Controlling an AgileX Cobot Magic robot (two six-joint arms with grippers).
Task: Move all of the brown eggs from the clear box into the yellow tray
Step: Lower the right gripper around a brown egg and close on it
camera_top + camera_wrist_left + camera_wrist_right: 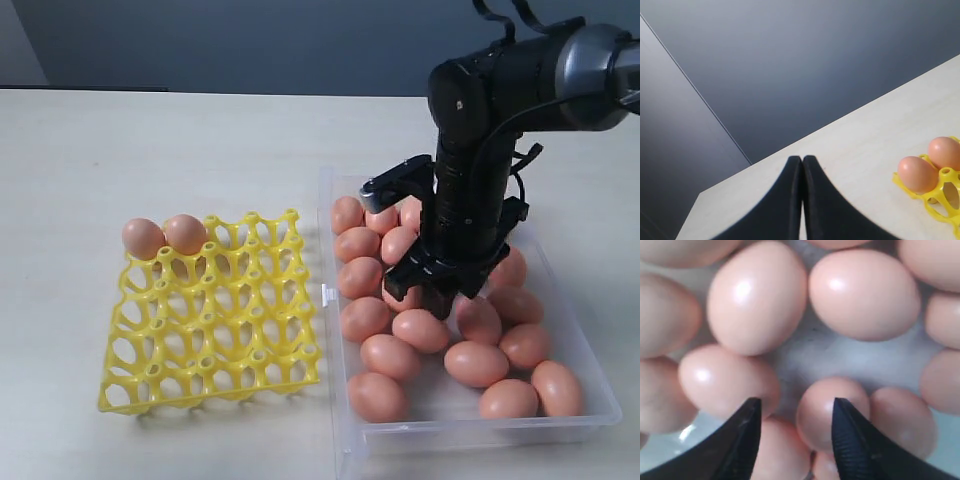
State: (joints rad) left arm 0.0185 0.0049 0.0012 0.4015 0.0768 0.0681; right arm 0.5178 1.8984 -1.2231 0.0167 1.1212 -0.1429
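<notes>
Exterior view: yellow tray point(232, 312) sits lower left on the pale table point(150, 140), with the clear box point(480, 432) just beside it at lower right. Two brown eggs point(143, 238) sit side by side in the tray's upper-left corner cups; the other cups are bare. The rest of the eggs lie loose in the box, well over a dozen, mostly touching. The right gripper point(432, 292) is down in the box, mid-frame right, among the eggs. In the right wrist view its claw point(796, 405) is open: the jaws stand apart over the eggs and clamp nothing, and one egg shows partly behind one finger. In the left wrist view the left gripper point(802, 159) is closed and empty, above the table, with a tray corner point(940, 200) at lower right.
</notes>
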